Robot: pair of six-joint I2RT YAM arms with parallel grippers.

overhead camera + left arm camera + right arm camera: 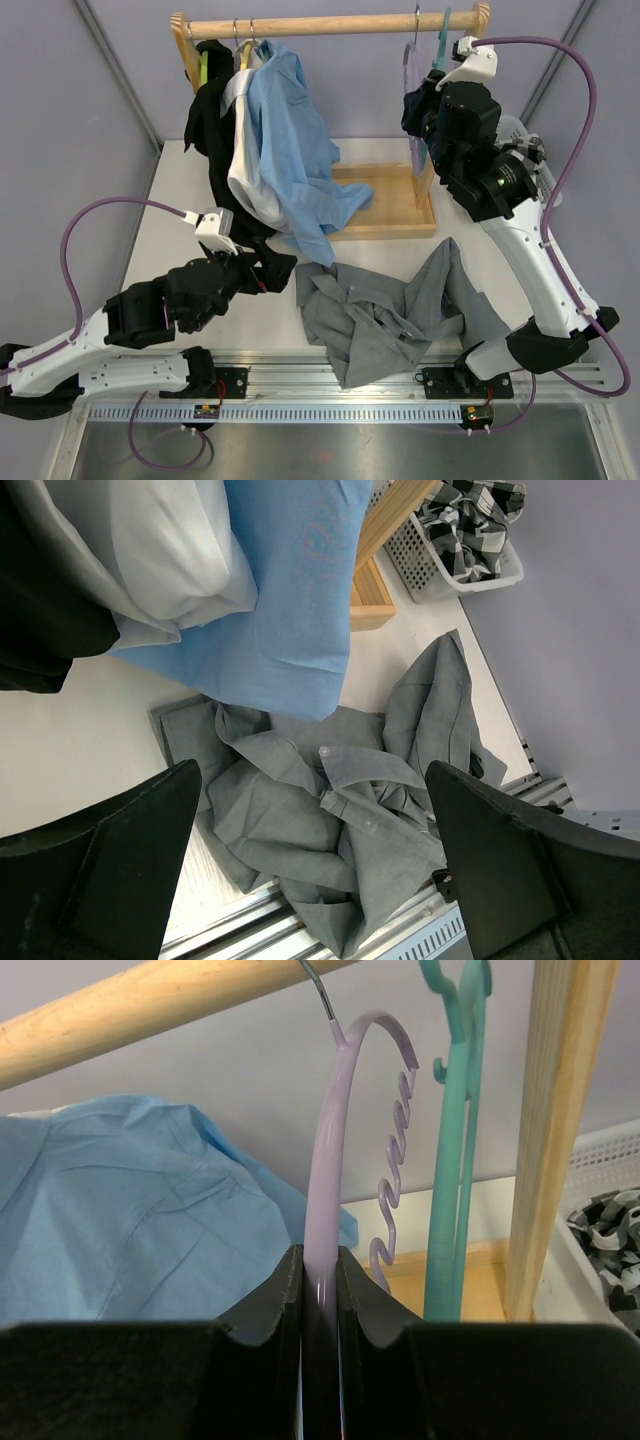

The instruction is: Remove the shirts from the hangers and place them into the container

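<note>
A grey shirt (390, 310) lies crumpled on the table near the front edge, off any hanger. My left gripper (315, 870) hovers over the shirt's left part, open with nothing between its fingers. My right gripper (320, 1260) is up at the rail's right end, shut on the bare lilac hanger (330, 1160), whose hook is over the rail. A bare teal hanger (450, 1160) hangs just right of it. Light blue (295, 130), white (245, 170) and black (210, 130) shirts hang at the rail's left end. The white container (465, 540) holds a black-and-white checked shirt (470, 515).
The wooden rail (330, 25) runs across the back on two wooden posts (560, 1130). Its wooden base tray (385, 200) sits under the hanging shirts. The light blue shirt's tail drapes onto the table by the grey shirt. A metal track (330, 385) lines the near edge.
</note>
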